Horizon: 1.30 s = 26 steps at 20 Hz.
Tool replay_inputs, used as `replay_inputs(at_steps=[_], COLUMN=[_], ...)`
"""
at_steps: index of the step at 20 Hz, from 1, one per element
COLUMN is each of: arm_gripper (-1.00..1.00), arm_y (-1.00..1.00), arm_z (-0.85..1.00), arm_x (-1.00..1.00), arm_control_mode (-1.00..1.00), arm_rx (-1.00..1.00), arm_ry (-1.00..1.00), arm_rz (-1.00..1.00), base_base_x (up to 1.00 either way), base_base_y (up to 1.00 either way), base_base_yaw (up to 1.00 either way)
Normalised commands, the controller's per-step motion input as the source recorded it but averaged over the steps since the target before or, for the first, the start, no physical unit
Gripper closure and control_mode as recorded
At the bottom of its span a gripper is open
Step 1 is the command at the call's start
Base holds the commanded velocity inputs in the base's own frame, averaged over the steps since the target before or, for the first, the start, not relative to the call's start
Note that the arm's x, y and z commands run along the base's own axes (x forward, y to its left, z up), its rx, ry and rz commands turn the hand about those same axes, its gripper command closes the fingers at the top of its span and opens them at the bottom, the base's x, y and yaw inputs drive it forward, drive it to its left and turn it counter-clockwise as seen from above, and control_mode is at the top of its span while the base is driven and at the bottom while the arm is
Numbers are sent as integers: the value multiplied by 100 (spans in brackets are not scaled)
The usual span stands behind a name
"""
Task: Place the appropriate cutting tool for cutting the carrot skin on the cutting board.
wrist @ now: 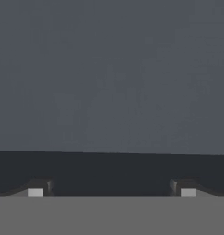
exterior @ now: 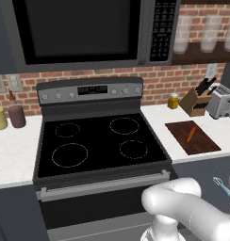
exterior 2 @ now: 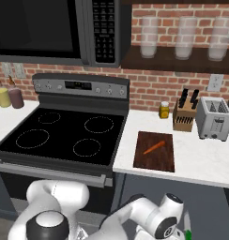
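Dark fingertips (wrist: 39, 187) of my gripper (wrist: 111, 189) stand wide apart with nothing between them, facing a flat matte grey panel (wrist: 109, 73). A slim light-blue peeler (exterior: 222, 186) shows just beside my hand; whether it touches, I cannot tell. I should clamp its thin handle squarely, then lift it to the flat reddish-brown wooden cutting board (exterior: 201, 143) above and ahead of my hand, setting it beside the tapered orange carrot (exterior: 191, 134).
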Motion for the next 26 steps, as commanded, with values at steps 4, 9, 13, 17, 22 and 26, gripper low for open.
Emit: replay_inputs(at_steps=[4, 9, 13, 17, 22, 26], arm_gripper=[-100, -100, -100, -100, -100, -100], arm_y=[0, -10, -17, -14, 0, -7], arm_z=[64, 59, 17, -2, -11, 0], arm_x=[22, 64, 60, 11, -2, 32], arm_control_mode=[-100, -100, -100, -100, -100, -100], arm_rx=[0, 0, -1, -5, -5, -3], arm_ry=[0, 0, 0, -24, -31, -8], arm_rz=[0, 0, 0, 4, 1, 0], base_base_x=[0, 0, 0, 0, 0, 0], base_base_y=[0, 0, 0, 0, 0, 0], base_base_yaw=[0, 0, 0, 0, 0, 0])
